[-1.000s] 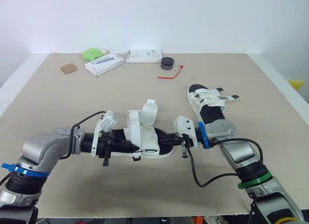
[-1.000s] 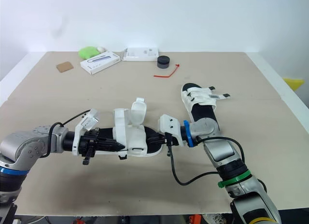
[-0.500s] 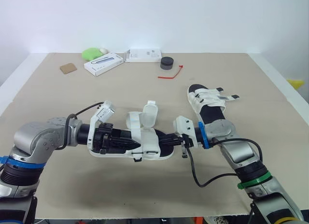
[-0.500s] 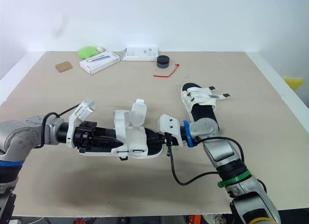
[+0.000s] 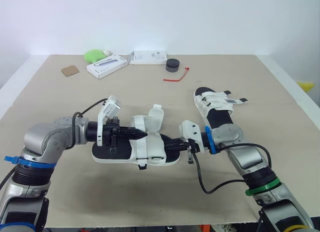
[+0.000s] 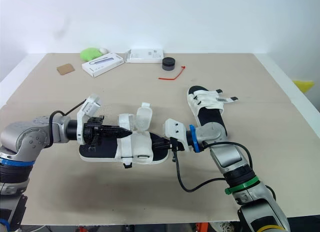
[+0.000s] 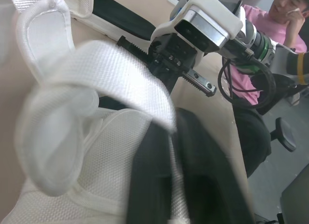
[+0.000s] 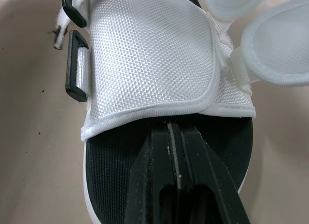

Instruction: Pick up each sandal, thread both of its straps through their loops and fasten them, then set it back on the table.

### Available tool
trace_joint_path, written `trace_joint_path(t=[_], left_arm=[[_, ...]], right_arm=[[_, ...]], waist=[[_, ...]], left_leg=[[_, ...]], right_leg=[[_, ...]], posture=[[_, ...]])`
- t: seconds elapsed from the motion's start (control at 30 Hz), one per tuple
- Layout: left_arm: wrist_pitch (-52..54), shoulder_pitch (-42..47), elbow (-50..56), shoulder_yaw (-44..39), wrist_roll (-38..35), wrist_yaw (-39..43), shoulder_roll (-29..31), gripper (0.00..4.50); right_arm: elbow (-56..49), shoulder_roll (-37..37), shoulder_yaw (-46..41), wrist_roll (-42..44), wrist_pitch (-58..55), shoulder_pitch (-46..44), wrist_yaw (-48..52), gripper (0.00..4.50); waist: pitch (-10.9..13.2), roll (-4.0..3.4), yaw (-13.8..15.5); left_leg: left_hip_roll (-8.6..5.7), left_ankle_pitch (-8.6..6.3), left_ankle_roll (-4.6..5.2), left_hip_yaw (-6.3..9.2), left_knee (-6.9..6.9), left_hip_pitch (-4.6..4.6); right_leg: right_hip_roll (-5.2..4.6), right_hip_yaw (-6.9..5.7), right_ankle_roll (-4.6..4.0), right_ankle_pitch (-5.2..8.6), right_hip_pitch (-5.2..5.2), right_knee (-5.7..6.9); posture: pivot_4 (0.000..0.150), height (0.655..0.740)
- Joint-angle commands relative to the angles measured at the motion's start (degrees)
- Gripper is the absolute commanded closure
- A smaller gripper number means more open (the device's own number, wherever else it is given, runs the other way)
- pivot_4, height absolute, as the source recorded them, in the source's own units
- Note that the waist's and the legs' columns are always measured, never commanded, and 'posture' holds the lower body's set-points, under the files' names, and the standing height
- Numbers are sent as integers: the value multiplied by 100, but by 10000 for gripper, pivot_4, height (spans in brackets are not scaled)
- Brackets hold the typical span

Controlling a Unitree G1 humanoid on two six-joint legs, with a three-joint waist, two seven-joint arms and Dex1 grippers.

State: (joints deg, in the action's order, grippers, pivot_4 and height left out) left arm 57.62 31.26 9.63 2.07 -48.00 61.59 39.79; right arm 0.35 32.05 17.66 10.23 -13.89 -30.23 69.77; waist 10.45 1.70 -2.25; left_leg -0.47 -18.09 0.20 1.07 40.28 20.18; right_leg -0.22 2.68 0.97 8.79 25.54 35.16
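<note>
The sandal [image 5: 150, 148] being worked on sits in the near middle of the table [image 5: 240, 72], lengthwise from left to right, with only its right strap standing up loose on the far side. The second sandal [image 5: 215, 109] lies well apart, farther off to the right. The right gripper [image 5: 172, 143] comes in at the sandal's right end. Its fingers [image 8: 159, 175] are pressed together with only a thin line between them, and the tips rest on the black footbed [image 8: 116, 151] just at the edge of the wide white strap [image 8: 149, 64]. Whether they pinch anything I cannot tell. The left gripper [image 5: 142, 134] reaches in from the left at strap height. Its fingers also look closed, with the tips against the white webbing, but it isn't clear whether any webbing is caught between them. The sandal looks light. The sole is probably firm foam that bends a little but keeps its shape, so the sole edge at one end is the safest place to pin or lift it. The straps are soft woven webbing that will flop and fold, so each should be held near its free tip to steer it. The black loops [image 8: 76, 64] on the near side look like hard plastic with narrow slots, so a strap end has to go in flat. Pulling hard would drag such a light sandal across the table unless the other gripper holds it down.
</note>
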Motion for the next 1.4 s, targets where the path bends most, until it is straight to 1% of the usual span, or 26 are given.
trace_joint_path(t=[0.03,0.2,0.33,0.57,0.63,0.67,0.7,0.73,0.8,0.83,0.87,1.03,1.13,1.2,1.23,1.3,1.4], left_arm=[[-79,-132,297,49,3,223,169,44633],[-126,-371,561,139,54,357,314,44633],[-432,-582,752,383,357,528,482,44633],[-217,-578,758,249,202,302,403,44633],[-171,-533,778,182,114,331,438,39470],[-189,-512,833,142,85,374,484,37953],[-207,-497,870,117,73,392,511,34638],[-179,-482,898,92,29,410,546,29148],[-36,-402,980,-46,-160,548,722,24430],[13,-374,1002,-93,-225,586,780,19017],[79,-340,1020,-133,-303,654,883,15949],[180,-376,1037,-332,-473,1154,1572,15949],[154,-857,1051,-559,-501,1687,2276,15949],[236,-1262,1291,-706,-717,1874,2516,15949],[262,-1478,1458,-753,-815,1935,2597,15949],[158,-1929,1743,-806,-821,1843,2525,15949],[-99,-2404,2001,-785,-655,1447,2205,15949]], right_arm=[[-95,26,-54,7,26,-80,-3,45000],[-81,16,-43,6,33,-104,9,45000],[-68,-6,-22,0,41,-121,17,45000],[-37,-10,-21,-11,56,-154,36,45000],[-34,-8,-25,-15,58,-159,52,45000],[-33,-7,-26,-16,60,-161,58,45000],[-29,-7,-27,-17,63,-163,62,45000],[-28,-6,-27,-18,64,-163,67,45000],[-23,-2,-24,-23,74,-166,81,45000],[-19,-1,-23,-26,79,-167,85,45000],[-10,0,-23,-29,87,-169,90,45000],[6,4,-28,-36,113,-174,100,45000],[4,15,-30,-31,127,-164,115,45000],[-5,21,-28,-28,133,-146,122,45000],[-10,23,-27,-23,132,-140,123,45000],[-13,19,-17,-25,144,-121,122,45000],[-12,4,-2,-28,150,-112,115,45000]], waist=[[0,0,0],[0,0,-22],[0,0,-28],[0,0,-25],[0,0,-25],[0,0,-25],[0,0,-25],[0,0,-26],[0,0,-29],[0,0,-31],[0,0,-30],[0,0,-34],[1,0,-53],[2,-2,-45],[2,-2,-36],[2,-2,-29],[1,-2,-27]], left_leg=[[0,0,0,0,0,0],[2,-1,1,3,0,0],[2,-1,1,-2,0,-1],[1,0,1,-1,0,-1],[1,0,1,0,0,-1],[1,0,1,0,0,-1],[1,0,1,0,0,0],[2,0,1,0,0,-1],[2,0,1,0,0,-1],[4,-1,1,0,0,-1],[4,-1,1,1,0,-1],[4,-1,2,-1,0,-2],[6,-2,4,-5,0,-1],[10,-6,8,-8,-4,0],[8,-6,8,-5,-4,3],[8,-6,8,-2,-4,11],[6,-11,1,-7,-4,17]], right_leg=[[0,0,0,0,0,0],[2,-2,0,2,0,0],[2,1,1,2,0,0],[2,0,2,2,0,1],[2,0,2,2,0,1],[2,0,2,2,0,1],[2,0,2,2,0,1],[2,0,2,2,0,1],[3,-1,1,2,0,1],[5,-1,1,2,0,1],[6,-1,1,2,1,1],[5,-1,2,5,1,1],[8,0,0,7,5,2],[8,0,-7,13,14,6],[6,-2,-6,17,17,11],[6,-3,-6,19,21,11],[-2,0,-1,22,29,12]], posture=[[1500,7400],[1500,7400],[1500,7400],[1500,7400],[1500,7400],[1500,7400],[1500,7400],[1500,7400],[1500,7400],[1500,7400],[1500,7400],[1500,7400],[1500,7400],[1500,7400],[1500,7400],[1500,7400],[1500,7400]])
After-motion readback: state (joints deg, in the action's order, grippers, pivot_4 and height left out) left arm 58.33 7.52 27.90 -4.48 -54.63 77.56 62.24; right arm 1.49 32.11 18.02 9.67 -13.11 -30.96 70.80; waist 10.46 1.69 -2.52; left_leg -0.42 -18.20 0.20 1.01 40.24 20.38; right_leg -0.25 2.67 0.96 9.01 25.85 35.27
